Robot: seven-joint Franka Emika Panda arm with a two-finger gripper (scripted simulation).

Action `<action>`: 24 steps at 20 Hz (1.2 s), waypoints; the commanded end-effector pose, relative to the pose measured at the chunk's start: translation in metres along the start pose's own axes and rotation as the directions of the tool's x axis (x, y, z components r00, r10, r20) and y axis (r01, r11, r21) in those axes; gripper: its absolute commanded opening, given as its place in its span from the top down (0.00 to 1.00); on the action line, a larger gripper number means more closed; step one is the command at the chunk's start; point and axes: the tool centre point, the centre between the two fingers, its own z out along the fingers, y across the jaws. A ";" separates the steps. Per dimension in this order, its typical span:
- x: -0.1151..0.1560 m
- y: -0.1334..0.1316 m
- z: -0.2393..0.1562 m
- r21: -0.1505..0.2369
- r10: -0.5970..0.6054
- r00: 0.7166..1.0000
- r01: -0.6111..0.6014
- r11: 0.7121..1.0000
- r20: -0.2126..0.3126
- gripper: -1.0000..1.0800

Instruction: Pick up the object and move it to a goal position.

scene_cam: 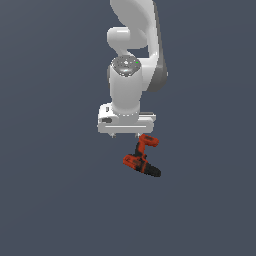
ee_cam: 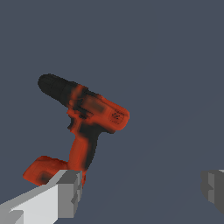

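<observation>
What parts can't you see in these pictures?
- Drill base: in the wrist view, one finger covers part of it.
- Gripper fingers: in the exterior view, too small to make out.
- Other finger: cut off by the wrist view's edge.
- Goal position: no marker shows in either view.

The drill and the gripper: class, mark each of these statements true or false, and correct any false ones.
1. The drill is red-orange with a black tip. True.
2. The gripper is shut tight on the drill's handle. False: its fingers stand wide apart, the drill beside one of them.
3. Two drills are in view. False: only one.
4. In the exterior view the drill sits just below the gripper. True.
</observation>
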 end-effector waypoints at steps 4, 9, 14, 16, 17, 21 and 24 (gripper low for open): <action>-0.002 -0.002 0.002 0.005 -0.004 1.000 0.004 1.000 0.007 0.00; -0.005 -0.007 0.007 0.015 -0.009 1.000 0.009 1.000 0.022 0.00; -0.001 -0.007 0.010 0.002 -0.030 1.000 0.030 1.000 0.009 0.00; 0.002 -0.007 0.012 -0.008 -0.048 0.999 0.048 0.999 -0.001 0.00; 0.003 -0.007 0.014 -0.014 -0.060 0.998 0.060 0.998 -0.006 0.00; 0.013 -0.009 0.022 -0.048 -0.122 0.992 0.120 0.992 -0.035 0.00; 0.021 -0.012 0.031 -0.082 -0.187 0.981 0.181 0.980 -0.061 0.00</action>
